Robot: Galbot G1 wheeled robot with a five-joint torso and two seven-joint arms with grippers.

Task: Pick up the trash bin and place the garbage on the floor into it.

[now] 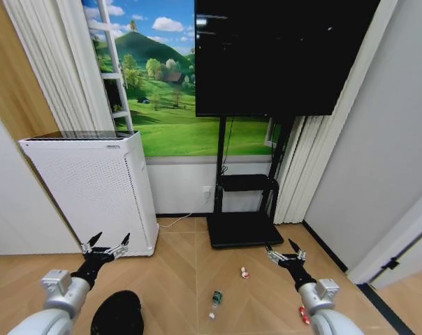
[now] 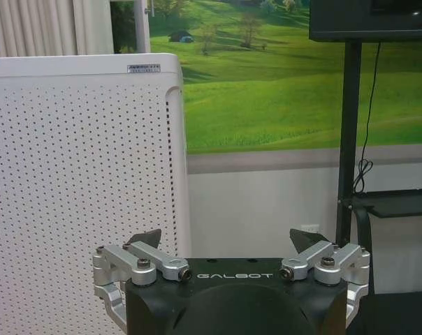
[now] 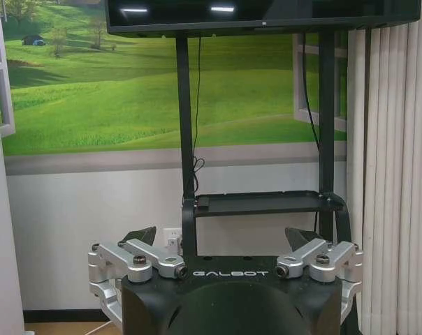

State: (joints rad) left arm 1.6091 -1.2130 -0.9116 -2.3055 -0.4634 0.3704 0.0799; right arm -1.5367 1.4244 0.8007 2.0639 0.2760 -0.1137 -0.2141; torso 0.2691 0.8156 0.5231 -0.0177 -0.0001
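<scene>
The floor [image 1: 190, 279] is tan herringbone parquet. My left gripper [image 1: 106, 246] and right gripper [image 1: 286, 251] hover with fingers spread, holding nothing. The round black mesh trash bin [image 1: 117, 313] stands below my left arm. The green bottle [image 1: 215, 300], small scrap [image 1: 244, 272] and red can [image 1: 304, 315] lie scattered in front of the black TV stand.

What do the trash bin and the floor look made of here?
The trash bin looks like black mesh, probably metal, matte; its weave is hard to make out. The floor appears to be light tan wood parquet, judging by its herringbone planks and slight sheen.
</scene>
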